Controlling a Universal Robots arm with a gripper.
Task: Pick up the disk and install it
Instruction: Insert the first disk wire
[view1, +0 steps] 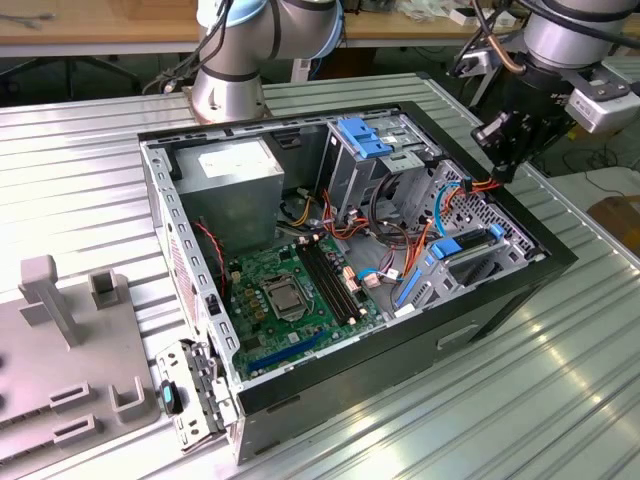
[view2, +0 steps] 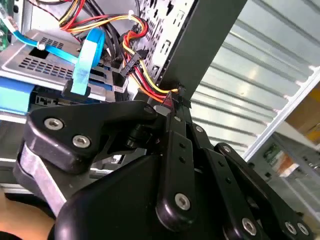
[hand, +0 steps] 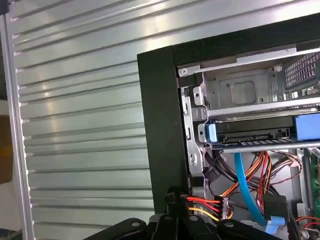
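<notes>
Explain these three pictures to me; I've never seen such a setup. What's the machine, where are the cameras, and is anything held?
A robot arm works over an open computer case lying on a ribbed metal table. The exterior view looks on from off the arm; both wrist views ride on the arm, looking past its black gripper. The gripper hovers at the case's edge, beside red and yellow cables, fingers seemingly closed with the cables' end between them. The disk, dark with blue rails, sits in a bay inside the case.
</notes>
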